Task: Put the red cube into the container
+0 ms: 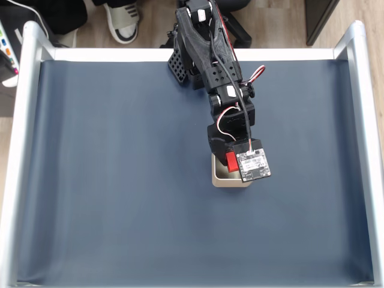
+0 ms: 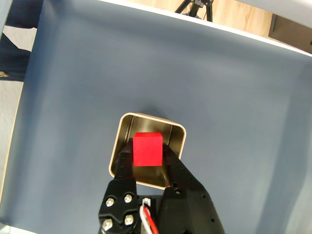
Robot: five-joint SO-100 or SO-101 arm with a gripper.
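Observation:
The red cube (image 2: 147, 148) sits between my black fingers (image 2: 125, 162), right over the open mouth of the container (image 2: 178, 135), a square silvery tin with a pale inside. My gripper (image 2: 147, 155) is opening around the cube, one finger on each side of it. In the fixed view the red cube (image 1: 231, 161) peeks out beside the wrist camera board, with the gripper (image 1: 233, 163) above the container (image 1: 230, 183) near the middle of the mat. The arm hides the tin's far part there.
A dark blue mat (image 1: 120, 180) covers the table, framed by pale rails at the left (image 1: 24, 120), right (image 1: 366, 132) and far side. The arm's base (image 1: 198, 36) stands at the far edge. A shoe (image 1: 123, 18) lies on the floor beyond.

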